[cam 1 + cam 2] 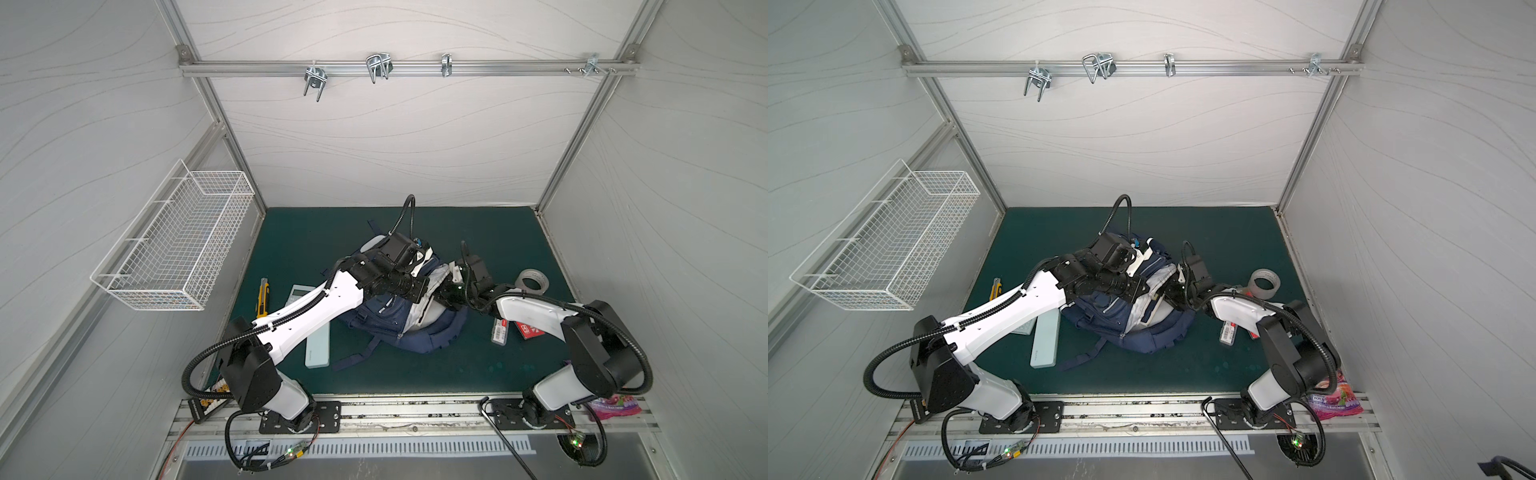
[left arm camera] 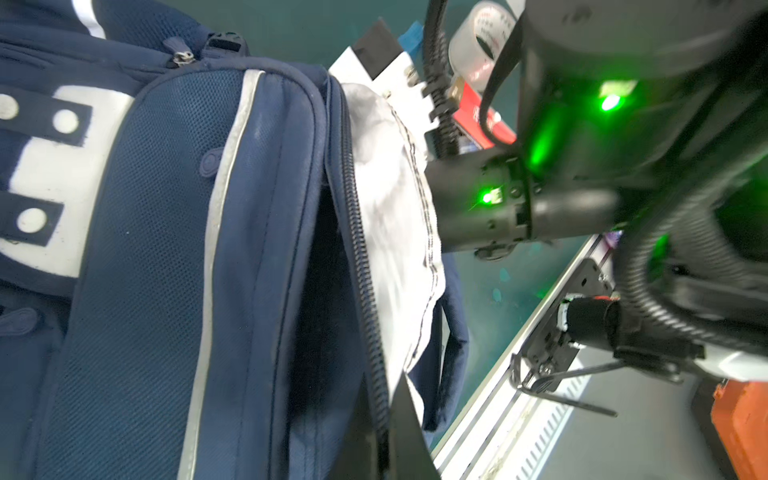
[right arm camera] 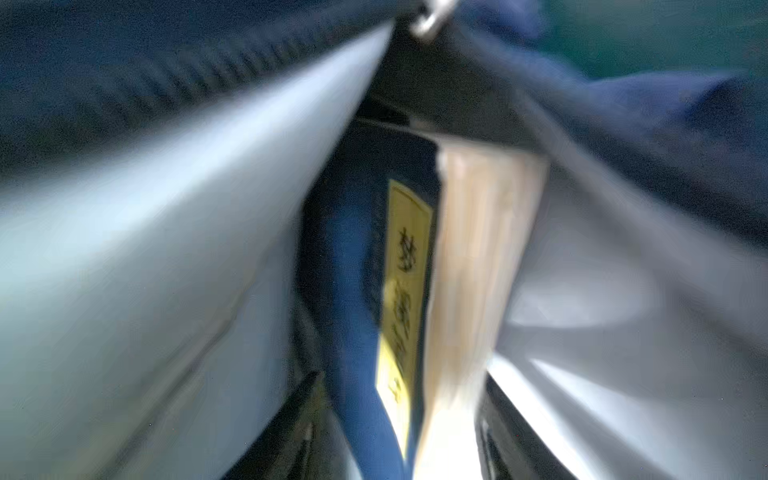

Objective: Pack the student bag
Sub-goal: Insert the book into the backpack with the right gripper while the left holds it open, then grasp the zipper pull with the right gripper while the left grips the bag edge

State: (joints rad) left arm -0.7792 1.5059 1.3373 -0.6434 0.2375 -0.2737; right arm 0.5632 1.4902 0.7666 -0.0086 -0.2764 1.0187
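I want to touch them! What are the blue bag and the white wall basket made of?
The student bag looks like matt navy cloth, showing a fine mesh weave. The basket looks like thin metal wire painted white, judging by its open grid, but could be plastic.

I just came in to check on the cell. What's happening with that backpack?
Both arms are at the student bag, which lies on the green mat with its main compartment unzipped. The left gripper is at the edge of the opening; the right gripper reaches inside, where a blue-covered book sits. Whether either holds anything is unclear. A tape roll, a utility knife and a pale green case lie loose on the mat, not yet packed.
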